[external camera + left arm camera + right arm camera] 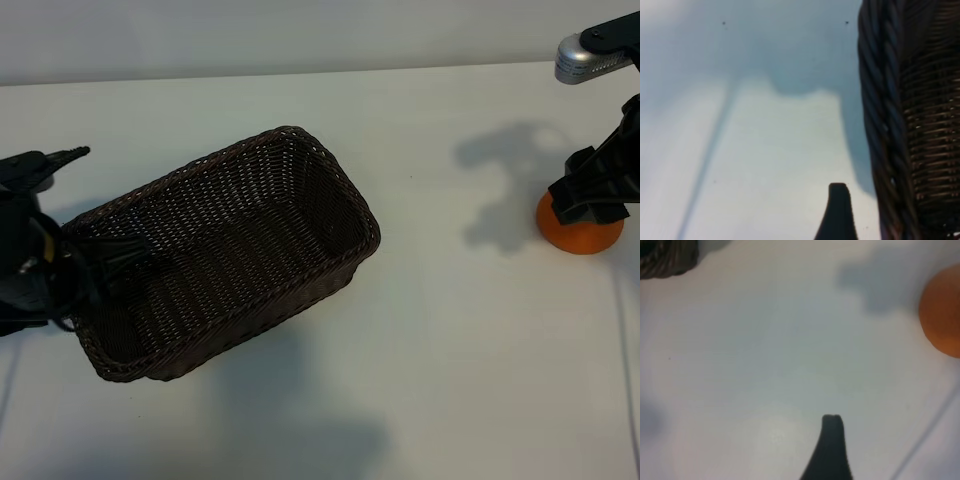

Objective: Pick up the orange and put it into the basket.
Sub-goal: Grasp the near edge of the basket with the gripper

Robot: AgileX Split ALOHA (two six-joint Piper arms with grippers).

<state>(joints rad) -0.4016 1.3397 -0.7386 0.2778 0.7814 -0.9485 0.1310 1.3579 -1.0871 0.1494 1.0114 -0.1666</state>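
The orange (578,236) lies on the white table at the far right, its upper part hidden behind my right gripper (596,196), which hangs open well above the table, off to one side of it. In the right wrist view the orange (943,315) is off to one side of the single visible finger (832,445), with bare table between them. The dark brown wicker basket (330,170) sits left of centre, empty. My left gripper (105,258) is open at the basket's left end. Its one visible finger (839,212) stands just outside the braided rim (887,125).
The table's far edge meets a pale wall. A thin seam line (628,330) runs along the table at the right edge. Wide bare table (460,330) separates the basket from the orange. A corner of the basket (665,257) shows in the right wrist view.
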